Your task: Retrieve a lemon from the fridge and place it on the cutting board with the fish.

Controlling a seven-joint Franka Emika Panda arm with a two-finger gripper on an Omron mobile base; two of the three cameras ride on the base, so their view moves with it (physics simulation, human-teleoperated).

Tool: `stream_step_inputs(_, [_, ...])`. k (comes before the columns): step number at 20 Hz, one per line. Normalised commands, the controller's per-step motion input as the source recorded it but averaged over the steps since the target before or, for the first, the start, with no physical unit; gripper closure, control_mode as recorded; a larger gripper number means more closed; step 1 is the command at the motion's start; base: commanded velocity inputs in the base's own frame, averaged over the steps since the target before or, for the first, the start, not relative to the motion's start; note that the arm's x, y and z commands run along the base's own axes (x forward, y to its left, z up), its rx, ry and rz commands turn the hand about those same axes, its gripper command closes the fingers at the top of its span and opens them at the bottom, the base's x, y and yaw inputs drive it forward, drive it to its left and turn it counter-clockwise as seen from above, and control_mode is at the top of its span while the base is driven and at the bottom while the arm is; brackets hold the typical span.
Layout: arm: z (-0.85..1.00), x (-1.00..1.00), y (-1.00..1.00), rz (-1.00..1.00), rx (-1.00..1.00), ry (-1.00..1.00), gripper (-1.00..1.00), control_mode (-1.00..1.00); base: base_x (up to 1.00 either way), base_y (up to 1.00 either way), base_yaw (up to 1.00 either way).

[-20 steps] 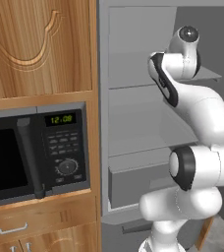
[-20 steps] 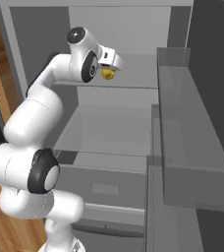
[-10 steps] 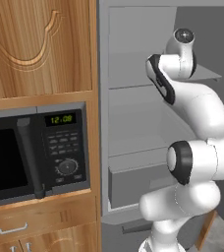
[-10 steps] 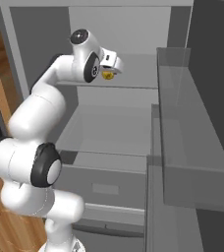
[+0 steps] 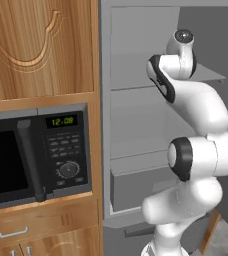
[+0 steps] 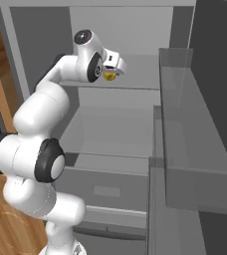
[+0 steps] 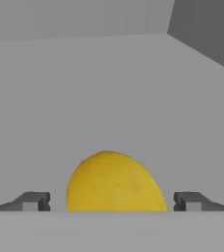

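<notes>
Arm reached slightly deeper onto the upper shelf since before, one open grey fridge [image 6: 135,30], one black microwave [image 5: 36,157] on its left, one pincer [image 7: 112,202] spread wide, empty, straddling one lemon [image 7: 115,183] without touching.

Arm [image 5: 201,105]: glossy white, rounded tubular links.
Joints: dark grey to black bands and round caps.
Wrist: white, small dark disc on top.
Pincer [image 7: 112,202]: two small dark grey blocky tips.
</notes>
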Motion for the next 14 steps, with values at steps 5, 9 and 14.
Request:
stream_step_inputs(5, [-0.13,0.08,-0.01,0.0,0.0,0.05,-1.0,-1.0,0.0,0.0,0.0])
stream_step_inputs(9, [-0.04,0.0,0.0,0.0,0.0,0.04,-1.0,-1.0,0.0,0.0,0.0])
stream_step_inputs(14, [-0.06,0.0,0.0,0.0,0.0,0.05,1.0,-1.0,0.0,0.0,0.0])
